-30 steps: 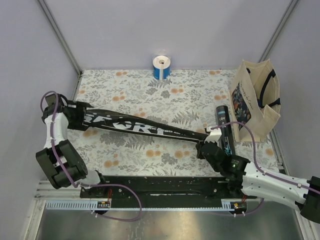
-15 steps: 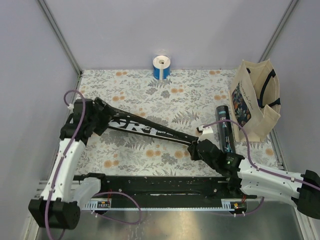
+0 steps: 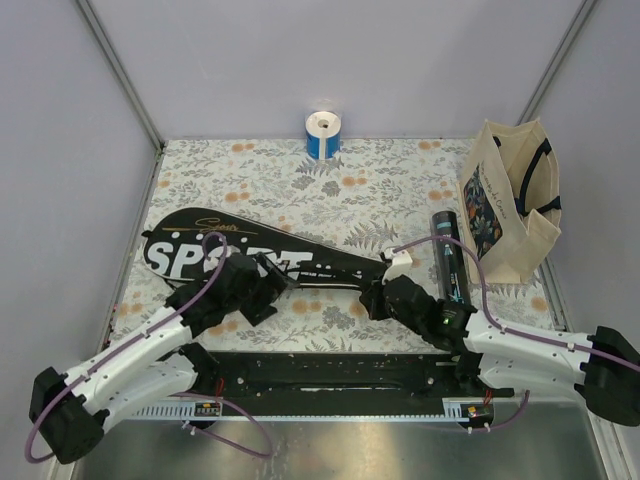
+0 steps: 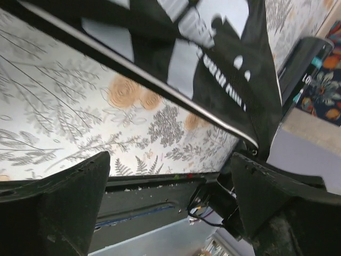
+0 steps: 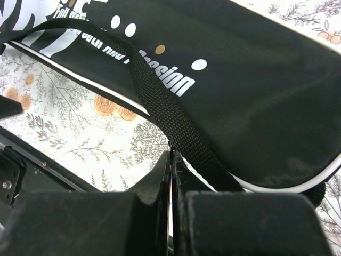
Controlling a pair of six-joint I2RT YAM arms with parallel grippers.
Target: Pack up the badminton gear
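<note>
Laying flat, it seems, a long black fabric "SPORT" racket cover: the right gripper pinches its woven strap at the narrow end, while the left gripper, spread wide, hovers at its edge. The next move likely calls for lowering the left gripper onto the cover.

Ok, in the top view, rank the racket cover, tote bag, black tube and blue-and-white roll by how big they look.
1. racket cover, clearly the largest
2. tote bag
3. black tube
4. blue-and-white roll, the smallest

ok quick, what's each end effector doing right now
Left end effector: open, holding nothing.
Right end effector: closed, apparently pinching the strap of the racket cover.
</note>
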